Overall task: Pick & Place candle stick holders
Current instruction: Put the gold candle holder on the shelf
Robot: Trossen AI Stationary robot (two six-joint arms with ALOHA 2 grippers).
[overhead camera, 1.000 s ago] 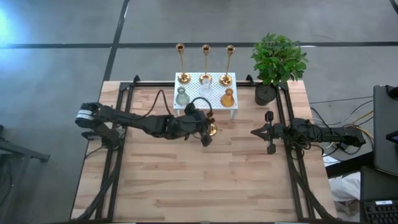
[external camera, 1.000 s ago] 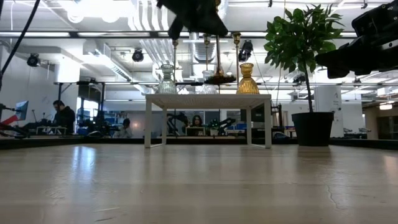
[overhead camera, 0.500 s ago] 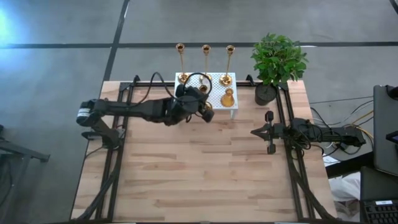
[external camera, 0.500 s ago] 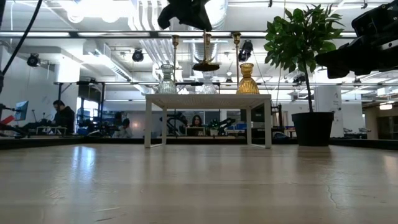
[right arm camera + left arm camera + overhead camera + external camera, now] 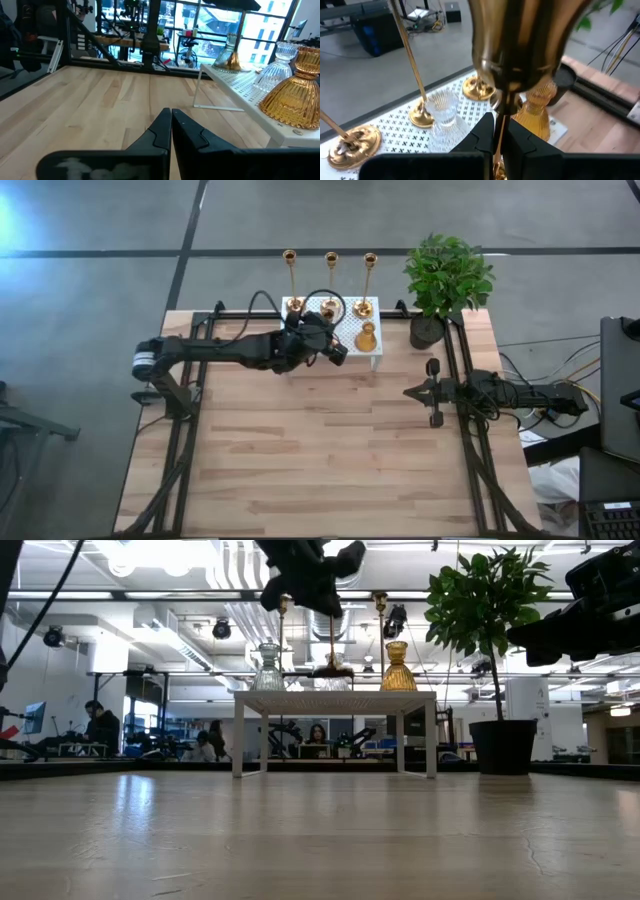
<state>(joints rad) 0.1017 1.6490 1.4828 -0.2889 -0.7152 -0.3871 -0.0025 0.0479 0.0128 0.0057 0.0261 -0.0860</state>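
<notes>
High view: the left gripper (image 5: pixel 318 340) reaches over the white perforated shelf (image 5: pixel 376 330) at the far edge of the table (image 5: pixel 330 460). 3 candle holders (image 5: pixel 330 280) stand along the shelf's far side, with an amber vase (image 5: pixel 366 337) in front. The right gripper (image 5: pixel 432 392) waits on the right side of the table, near the potted plant (image 5: pixel 445 280).

Low view: a 4th candlestick (image 5: pixel 332 645) hangs upright from the left gripper (image 5: pixel 310 585), its base just above the shelf top (image 5: pixel 335 693), between a clear vase (image 5: pixel 268 670) and the amber vase (image 5: pixel 398 668).

Left wrist view: the fingers (image 5: pixel 482 140) are clenched on the candlestick's thin stem (image 5: pixel 499 127), its cup looming close to the camera. A small clear vase (image 5: pixel 442 112) stands just behind.

Right wrist view: the right gripper (image 5: pixel 171 117) has its fingers pressed together, holding nothing.

The placing step looks nearly done. The next move likely calls for lowering straight down until the base sits flat, then releasing without bumping the glass.
</notes>
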